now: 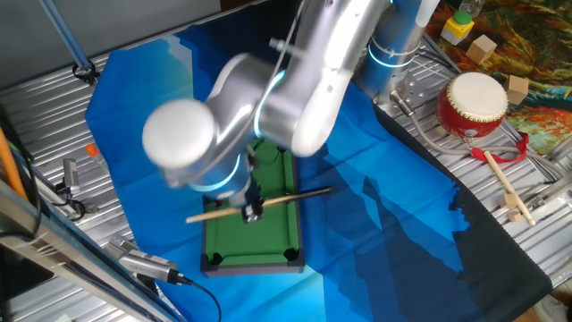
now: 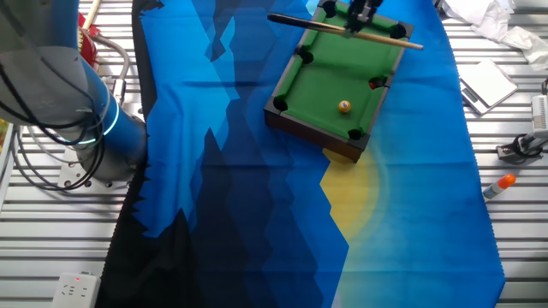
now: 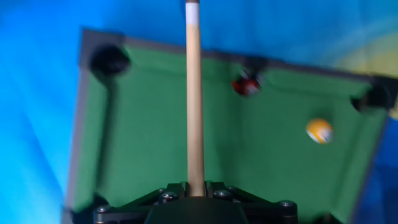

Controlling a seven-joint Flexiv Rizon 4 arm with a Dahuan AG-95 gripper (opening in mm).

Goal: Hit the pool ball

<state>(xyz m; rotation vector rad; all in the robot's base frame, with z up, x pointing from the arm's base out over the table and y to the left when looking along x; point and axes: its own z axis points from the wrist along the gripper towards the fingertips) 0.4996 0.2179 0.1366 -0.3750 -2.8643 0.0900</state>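
The orange pool ball [image 2: 344, 106] with a pale spot lies on the green felt of the toy pool table [image 2: 325, 81], near the near-right end; in the hand view the ball [image 3: 319, 131] is at the right. A tiny red ball [image 3: 246, 86] sits by a side pocket. My gripper [image 2: 360, 19] is over the table's far end, shut on a wooden cue stick [image 2: 342, 30] that lies across the table. In the hand view the cue [image 3: 194, 99] runs straight up from the jaws [image 3: 195, 190], well left of the orange ball. In one fixed view the arm hides the ball; the cue [image 1: 268, 204] shows.
The table stands on a blue cloth [image 2: 223, 171]. A red toy drum [image 1: 472, 105] and drumsticks [image 1: 505, 183] lie at the right in one fixed view. Tools [image 2: 522, 145] and a marker [image 2: 499, 185] lie at the cloth's right edge.
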